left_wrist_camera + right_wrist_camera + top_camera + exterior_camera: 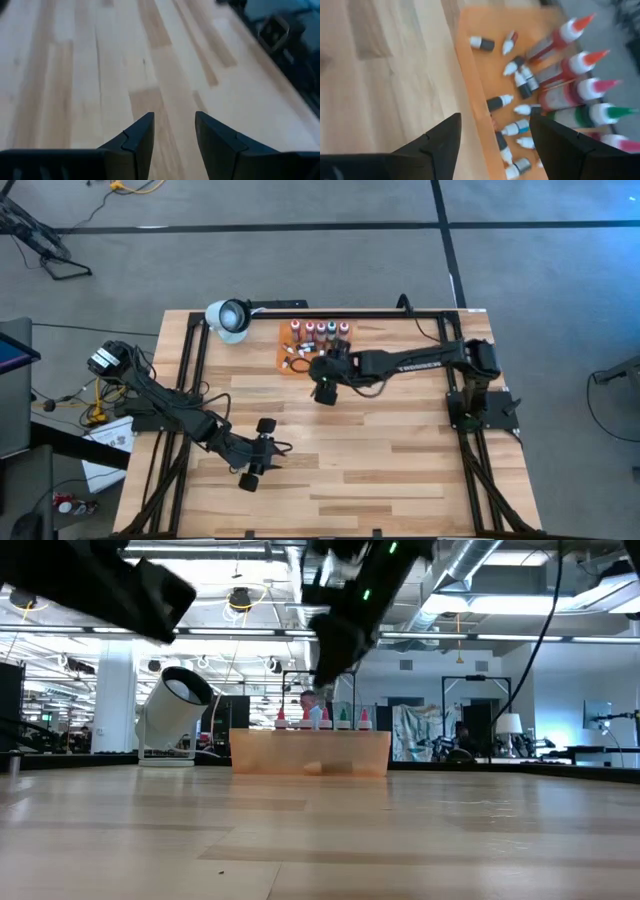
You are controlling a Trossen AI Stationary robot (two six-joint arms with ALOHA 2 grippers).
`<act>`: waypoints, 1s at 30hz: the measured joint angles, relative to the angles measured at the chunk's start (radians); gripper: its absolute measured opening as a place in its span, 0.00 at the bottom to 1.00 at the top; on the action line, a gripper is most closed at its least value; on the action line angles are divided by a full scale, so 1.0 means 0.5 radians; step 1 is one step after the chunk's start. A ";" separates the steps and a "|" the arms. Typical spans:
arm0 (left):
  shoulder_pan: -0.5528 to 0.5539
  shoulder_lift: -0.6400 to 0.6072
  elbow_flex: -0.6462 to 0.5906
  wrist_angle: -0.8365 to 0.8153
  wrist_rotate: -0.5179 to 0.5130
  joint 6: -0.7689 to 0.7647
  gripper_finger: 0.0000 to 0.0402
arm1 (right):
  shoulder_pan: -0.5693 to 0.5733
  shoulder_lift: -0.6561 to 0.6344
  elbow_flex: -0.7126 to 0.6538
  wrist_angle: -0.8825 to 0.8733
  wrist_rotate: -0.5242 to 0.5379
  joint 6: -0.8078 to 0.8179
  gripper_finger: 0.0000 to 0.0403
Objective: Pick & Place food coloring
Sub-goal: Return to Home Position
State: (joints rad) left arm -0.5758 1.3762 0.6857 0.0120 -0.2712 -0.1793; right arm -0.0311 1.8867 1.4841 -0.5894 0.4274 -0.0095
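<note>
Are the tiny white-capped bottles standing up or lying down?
Lying down: the tiny white-capped bottles lie scattered sideways inside the orange rectangular tray.

Left hand (174, 116) above bare wooden table (75, 75). Two dark fingers (140, 142) spread apart, gap between tips, nothing held, light plank showing through gap. Table surface of pale and darker planks running away from hand. Past far table edge: blurred dark frame piece (274, 31), detail unclear.
</note>
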 joint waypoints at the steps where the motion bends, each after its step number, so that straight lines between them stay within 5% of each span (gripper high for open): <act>1: 0.000 0.000 0.000 0.055 -0.028 0.019 0.34 | 0.028 -0.033 0.000 -0.015 0.042 -0.006 0.56; 8: 0.118 0.000 0.001 0.344 -0.298 0.204 0.34 | 0.208 -0.329 -0.003 -0.038 0.096 -0.090 0.56; 14: 0.378 0.000 0.008 0.397 -0.313 0.389 0.34 | 0.331 -0.632 -0.254 -0.022 0.145 -0.072 0.56; 23: 0.790 -0.218 0.011 0.498 0.082 0.653 0.34 | 0.417 -1.168 -0.909 0.282 0.197 0.124 0.56; 30: 0.972 -0.720 0.011 0.050 0.108 0.750 0.34 | 0.507 -1.584 -1.166 0.446 0.208 0.105 0.56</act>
State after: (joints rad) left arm -0.0898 1.0159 0.6914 0.0370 -0.2173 0.1957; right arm 0.2221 1.0946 0.9013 -0.3664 0.5314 0.0428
